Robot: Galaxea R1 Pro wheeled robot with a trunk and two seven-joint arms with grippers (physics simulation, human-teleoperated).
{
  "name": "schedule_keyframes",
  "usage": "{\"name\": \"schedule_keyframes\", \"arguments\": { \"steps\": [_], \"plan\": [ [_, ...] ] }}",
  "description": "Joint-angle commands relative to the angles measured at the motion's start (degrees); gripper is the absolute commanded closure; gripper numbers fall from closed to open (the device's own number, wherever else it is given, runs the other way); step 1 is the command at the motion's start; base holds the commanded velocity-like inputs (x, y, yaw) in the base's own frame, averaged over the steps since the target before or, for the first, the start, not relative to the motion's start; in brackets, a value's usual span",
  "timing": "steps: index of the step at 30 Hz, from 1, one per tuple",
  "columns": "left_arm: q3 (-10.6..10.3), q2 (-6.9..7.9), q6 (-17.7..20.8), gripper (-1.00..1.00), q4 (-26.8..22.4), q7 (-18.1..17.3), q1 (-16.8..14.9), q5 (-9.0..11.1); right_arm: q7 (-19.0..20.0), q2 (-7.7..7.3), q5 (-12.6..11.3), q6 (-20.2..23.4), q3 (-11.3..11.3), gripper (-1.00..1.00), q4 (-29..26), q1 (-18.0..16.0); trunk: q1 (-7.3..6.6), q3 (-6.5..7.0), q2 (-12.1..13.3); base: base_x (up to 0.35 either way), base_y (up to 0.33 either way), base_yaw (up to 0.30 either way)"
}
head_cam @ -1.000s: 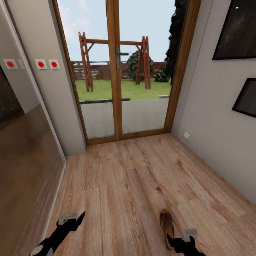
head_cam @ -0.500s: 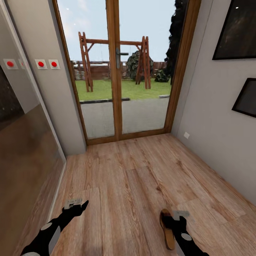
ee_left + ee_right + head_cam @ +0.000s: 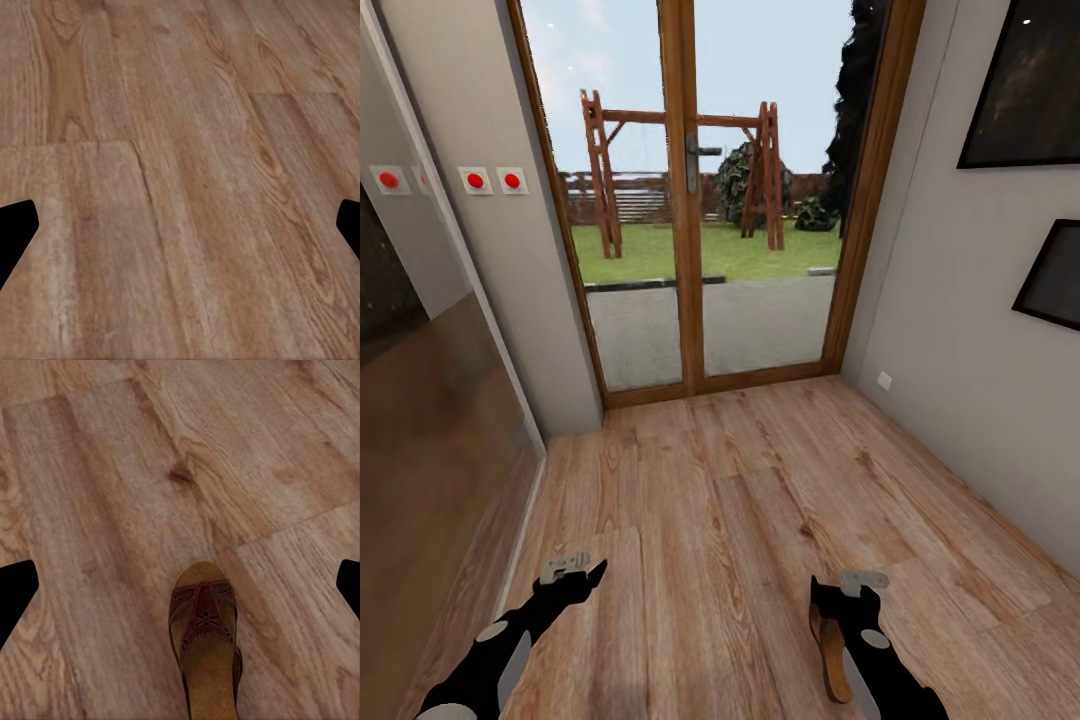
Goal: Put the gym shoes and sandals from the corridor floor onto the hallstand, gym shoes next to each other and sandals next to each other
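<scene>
One sandal (image 3: 204, 649) flat on corridor floor (image 3: 760, 500), toe twd glass door (image 3: 705, 200); brown strap, tan insole visible. In head view sandal (image 3: 830, 655) partly under right gripper (image 3: 838, 592), which hangs directly above it, not touching as far as visible. R fingers spread wide, nothing betw. Left gripper (image 3: 585, 572) well apart to L, over bare planks, fingers also spread, empty. Grey walls both sides; dark frames (image 3: 1025, 85) on R wall.

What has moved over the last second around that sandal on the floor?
The right tool advanced over the dark brown leather sandal with tan insole, covering its toe in the head view; the left tool also advanced slightly. Nothing gripped. The sandal and the wood-plank floor look unchanged.
</scene>
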Motion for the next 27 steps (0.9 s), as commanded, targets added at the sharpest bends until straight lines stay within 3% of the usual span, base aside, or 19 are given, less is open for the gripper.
{"name": "schedule_keyframes", "arguments": {
  "steps": [1,9,14,27],
  "plan": [
    [0.4,-0.07,-0.3,-1.0,0.0,-0.4,-0.1,-0.5,0.0,0.08,0.5,-0.2,-0.3,-1.0,0.0,0.0,-0.01,-0.05,0.0,0.0,0.0,0.0],
    [0.0,-0.2,-0.1,-1.0,-1.6,-0.4,-1.8,-0.4,0.0,0.04,0.5,-0.1,-0.3,-1.0,-0.2,0.0,-0.01,-0.05,0.0,0.0,0.0,0.0],
    [-1.6,0.07,0.0,-1.0,-2.7,-0.5,-1.8,-0.4,-0.1,-0.19,0.7,-0.1,-0.4,-1.0,-0.2,0.0,-0.01,-0.05,0.0,0.019,0.0,0.0],
    [-2.4,0.88,0.1,-1.0,-3.6,-1.2,-1.3,-0.5,-0.1,-0.37,0.8,-0.1,-0.3,-1.0,-0.2,0.0,-0.01,-0.05,0.0,0.174,0.0,0.0]
  ]
}}
